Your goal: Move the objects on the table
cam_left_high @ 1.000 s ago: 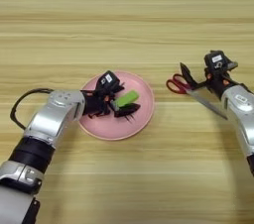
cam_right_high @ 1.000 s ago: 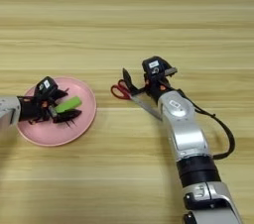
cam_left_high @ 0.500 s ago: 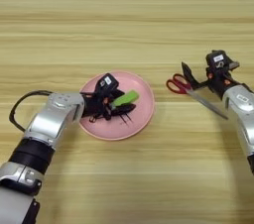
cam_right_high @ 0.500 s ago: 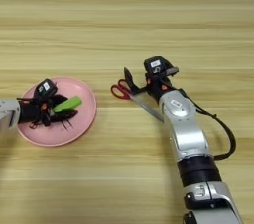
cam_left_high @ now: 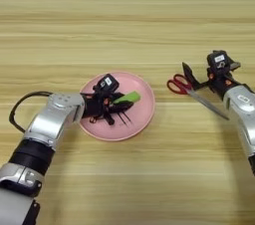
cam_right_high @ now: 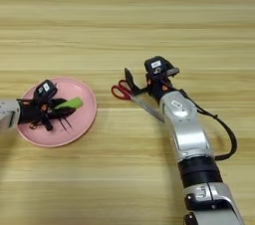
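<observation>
While the broad wooden desk (cam_left_high: 124, 15) fills the frame, the action sits in its middle band. At lower left, the left hand (cam_left_high: 107, 100) reaches over the pink plate (cam_left_high: 142, 114), left of centre. The green block (cam_left_high: 125, 98) lies tilted on the plate at the fingertips; the fingers seem closed around its near end, though the dark clutter there makes the grip hard to read, so I cannot tell for certain that it is held. Thin black sticks (cam_left_high: 121, 116) lie on the plate just below the block. Right of centre, the red-handled scissors (cam_left_high: 191, 91) lie flat on the desk, blades pointing toward the lower right. The right hand (cam_right_high: 137, 84) hovers at the scissor handles with its fingers spread apart, gripping nothing as far as the views show. Judging by this layout, the block is at the plate and either being set down or lifted from it; the scissors rest untouched on the desk, so at least part of the moving appears left to do.
</observation>
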`<action>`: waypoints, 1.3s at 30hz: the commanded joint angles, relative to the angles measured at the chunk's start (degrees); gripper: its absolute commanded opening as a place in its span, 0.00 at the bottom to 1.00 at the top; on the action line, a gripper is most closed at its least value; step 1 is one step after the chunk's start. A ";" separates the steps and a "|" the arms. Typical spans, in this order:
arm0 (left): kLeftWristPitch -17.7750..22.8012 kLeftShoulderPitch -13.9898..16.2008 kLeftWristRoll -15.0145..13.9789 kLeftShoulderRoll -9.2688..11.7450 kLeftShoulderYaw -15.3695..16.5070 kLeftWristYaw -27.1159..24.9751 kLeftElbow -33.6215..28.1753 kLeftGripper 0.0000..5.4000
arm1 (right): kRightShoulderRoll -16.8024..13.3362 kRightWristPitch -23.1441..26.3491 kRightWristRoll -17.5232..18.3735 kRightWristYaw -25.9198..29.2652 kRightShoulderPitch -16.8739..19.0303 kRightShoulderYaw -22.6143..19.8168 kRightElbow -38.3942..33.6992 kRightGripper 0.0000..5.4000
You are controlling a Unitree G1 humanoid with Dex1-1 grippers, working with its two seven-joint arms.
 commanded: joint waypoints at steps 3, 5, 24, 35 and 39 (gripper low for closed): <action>0.30 0.66 -0.29 -0.71 1.23 0.98 0.52 0.25 | -0.31 0.35 0.26 -0.13 0.58 -0.32 0.08 1.00; 0.49 0.58 -0.96 -1.01 2.41 1.43 0.19 0.25 | -0.32 0.32 0.27 -0.12 0.57 -0.34 0.17 1.00; -5.27 -2.03 -8.05 -5.49 18.74 14.00 -0.06 0.25 | -0.44 -0.85 0.42 0.28 -0.23 -0.50 2.64 1.00; -19.84 -5.35 -4.23 -4.05 25.40 27.08 11.89 0.25 | -0.31 -1.61 0.48 0.29 -0.51 -0.52 3.83 1.00; -24.41 -6.48 -3.13 -3.53 26.66 30.74 18.06 0.25 | -0.43 -1.73 0.59 0.32 -0.49 -0.69 3.97 1.00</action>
